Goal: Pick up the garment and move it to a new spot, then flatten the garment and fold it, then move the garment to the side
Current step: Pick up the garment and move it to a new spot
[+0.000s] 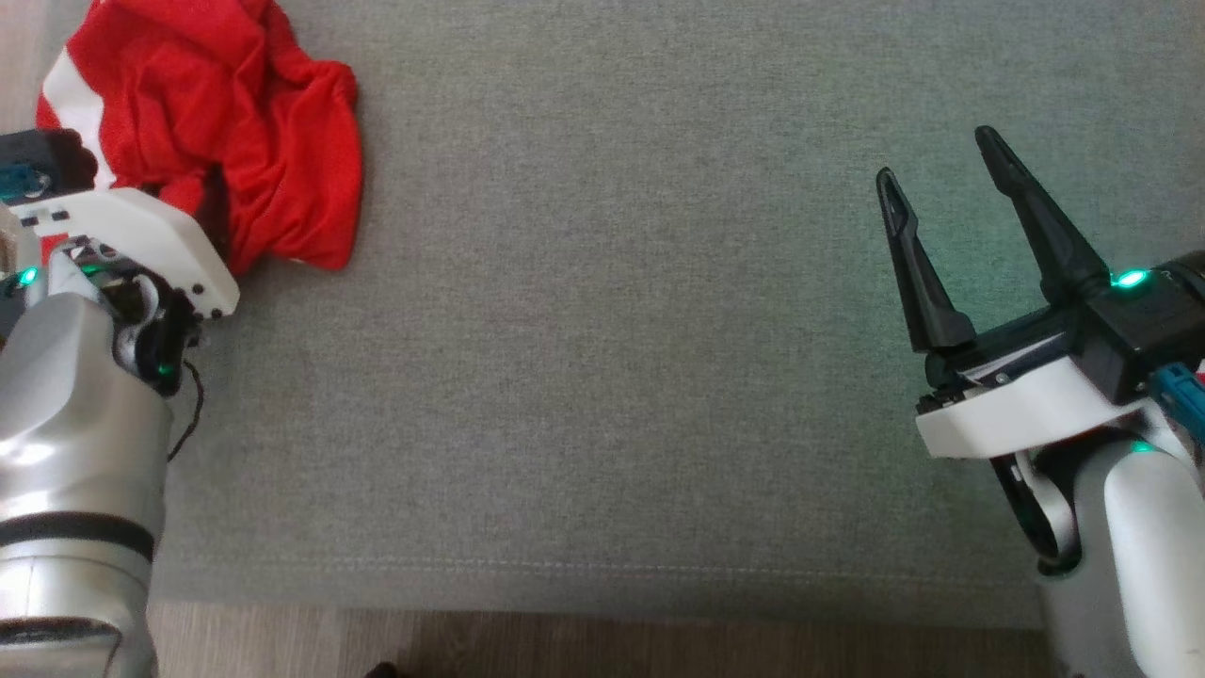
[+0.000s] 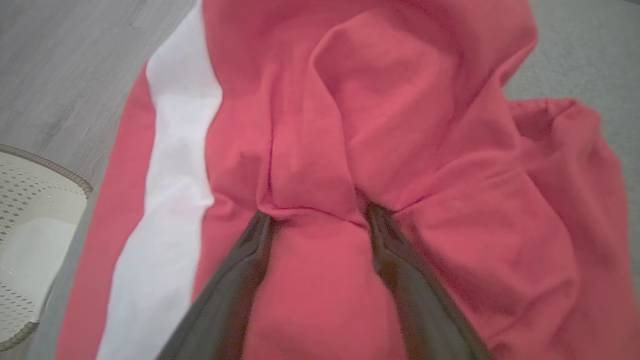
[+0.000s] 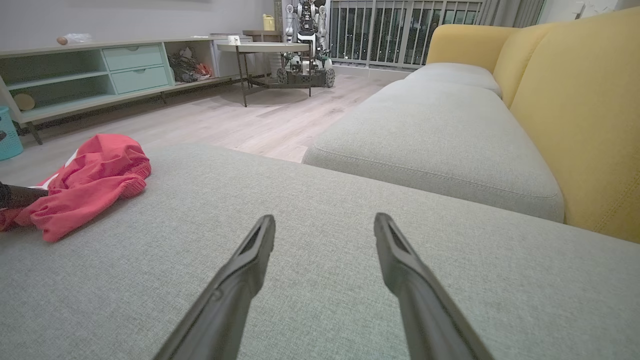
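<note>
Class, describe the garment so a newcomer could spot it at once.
Start at the grey sofa cushion. At its far left corner, beside the wooden floor, lies a crumpled red garment. Its white stripe sets it apart, and the left pincer pokes into its folds.

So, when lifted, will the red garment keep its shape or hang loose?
Probably it will hang loose: the red garment lies in soft crumpled folds, so it should droop and unfold when lifted. It looks thin and likely light. Cloth bunches between the fingers of the left gripper, so a pinch may catch only some layers.
</note>
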